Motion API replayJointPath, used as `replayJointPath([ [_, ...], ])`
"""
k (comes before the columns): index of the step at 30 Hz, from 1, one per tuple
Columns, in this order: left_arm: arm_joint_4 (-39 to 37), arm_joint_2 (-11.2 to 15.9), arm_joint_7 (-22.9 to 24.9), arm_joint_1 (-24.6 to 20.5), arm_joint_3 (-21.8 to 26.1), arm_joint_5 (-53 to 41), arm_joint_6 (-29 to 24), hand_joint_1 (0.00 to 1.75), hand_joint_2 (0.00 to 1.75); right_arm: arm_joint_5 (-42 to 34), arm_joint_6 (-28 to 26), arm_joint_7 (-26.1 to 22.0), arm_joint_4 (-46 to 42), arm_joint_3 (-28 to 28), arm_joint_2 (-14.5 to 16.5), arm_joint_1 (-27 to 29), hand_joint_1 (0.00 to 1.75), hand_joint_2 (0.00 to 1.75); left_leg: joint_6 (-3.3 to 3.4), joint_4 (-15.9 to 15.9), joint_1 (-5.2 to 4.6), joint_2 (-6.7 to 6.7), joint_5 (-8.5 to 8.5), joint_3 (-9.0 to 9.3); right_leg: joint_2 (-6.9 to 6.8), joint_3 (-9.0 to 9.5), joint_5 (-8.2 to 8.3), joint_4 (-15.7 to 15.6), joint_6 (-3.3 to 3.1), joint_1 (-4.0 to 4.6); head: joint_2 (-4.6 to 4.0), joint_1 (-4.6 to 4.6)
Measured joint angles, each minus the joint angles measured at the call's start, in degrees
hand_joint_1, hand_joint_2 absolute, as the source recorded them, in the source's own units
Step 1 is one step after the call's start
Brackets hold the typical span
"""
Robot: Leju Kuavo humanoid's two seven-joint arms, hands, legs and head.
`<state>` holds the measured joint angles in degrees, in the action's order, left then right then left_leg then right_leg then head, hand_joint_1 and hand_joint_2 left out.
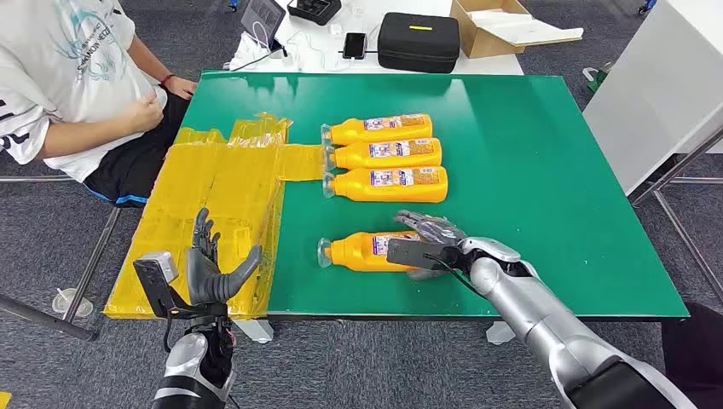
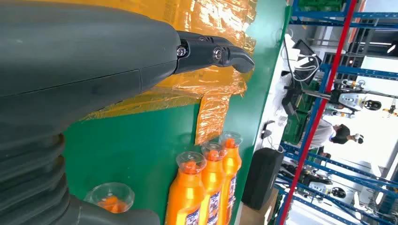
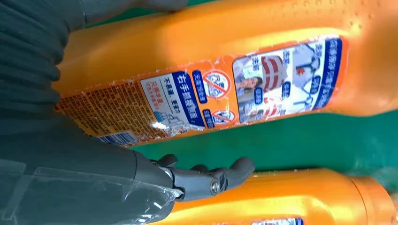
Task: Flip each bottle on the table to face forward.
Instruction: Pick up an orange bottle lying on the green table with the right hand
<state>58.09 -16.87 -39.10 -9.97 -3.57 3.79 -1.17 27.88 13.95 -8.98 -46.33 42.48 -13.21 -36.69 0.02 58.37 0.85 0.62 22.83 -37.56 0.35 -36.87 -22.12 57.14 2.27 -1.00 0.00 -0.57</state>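
Right now dark jointed fingers point(image 3: 206, 179) of the right hand point(image 1: 426, 243) curl over the base end of the near bottle point(image 1: 362, 251), holding it; smooth orange plastic, glossy blue-and-white label up, clear domed cap pointing left. It lies flat on the matte green table point(image 1: 546, 162), apart from three bottles in a row point(image 1: 388, 158) further back. Left hand point(image 1: 213, 264) hovers inside the near-left edge, fingers spread, holding nothing, above crinkled shiny yellow tape sheet point(image 1: 217, 192). Person point(image 1: 77, 77) sits far left.

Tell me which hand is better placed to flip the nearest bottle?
The right hand: it already rests on the nearest bottle. The left hand hovers open above the yellow tape sheet.
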Motion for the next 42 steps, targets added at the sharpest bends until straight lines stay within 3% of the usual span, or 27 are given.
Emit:
replayJointPath([
  [17,-2.4,0.0,-0.1,-1.4,-1.0,0.5,-0.1,0.0,1.75,-6.4,1.9,-3.2,6.6,5.4,-0.4,-4.3,1.75,1.75,0.0,0.0,0.0,-0.01,0.01,0.15,0.01,0.14,0.0,0.0,0.0,0.0,0.0,0.0],
  [21,-2.5,0.0,-0.2,-1.3,-1.3,1.0,-0.1,0.0,1.75,-9.5,-4.1,-5.5,5.2,4.3,-0.5,-1.9,1.75,1.75,0.01,0.0,0.0,-0.02,0.03,0.22,0.01,0.22,-0.01,0.0,0.0,0.01,0.0,-0.01],
  [26,-1.9,0.0,-0.3,-0.7,-1.4,1.1,-0.1,0.0,1.75,-9.7,-13.4,-8.7,-0.7,-1.6,0.8,5.3,1.75,1.75,0.02,0.0,0.0,-0.02,0.06,0.22,0.01,0.26,-0.01,0.0,-0.01,0.01,0.0,0.01],
  [33,-1.4,0.0,-0.4,-0.2,-1.4,1.2,-0.2,0.0,1.75,-8.0,-15.3,-10.2,-6.5,-7.9,2.9,10.9,1.75,1.75,0.01,0.0,0.01,0.02,0.03,0.17,-0.01,0.23,-0.01,0.0,-0.01,0.01,0.01,0.0],
  [38,-0.1,0.0,-0.7,0.7,-1.4,1.9,-0.5,0.0,1.75,-7.4,-24.4,-17.6,-14.0,-15.6,8.0,17.1,1.75,1.75,0.01,0.0,0.0,-0.01,0.04,0.0,0.0,0.02,-0.02,0.0,-0.01,0.01,0.0,-0.02],
  [42,0.7,0.0,-0.7,0.7,-1.7,3.3,-0.5,0.0,1.75,-5.4,-35.3,-23.3,-21.4,-21.0,12.9,20.8,1.75,1.75,0.01,0.0,0.01,0.02,0.04,-0.05,-0.01,-0.05,-0.05,0.0,-0.02,0.02,0.0,-0.02],
])
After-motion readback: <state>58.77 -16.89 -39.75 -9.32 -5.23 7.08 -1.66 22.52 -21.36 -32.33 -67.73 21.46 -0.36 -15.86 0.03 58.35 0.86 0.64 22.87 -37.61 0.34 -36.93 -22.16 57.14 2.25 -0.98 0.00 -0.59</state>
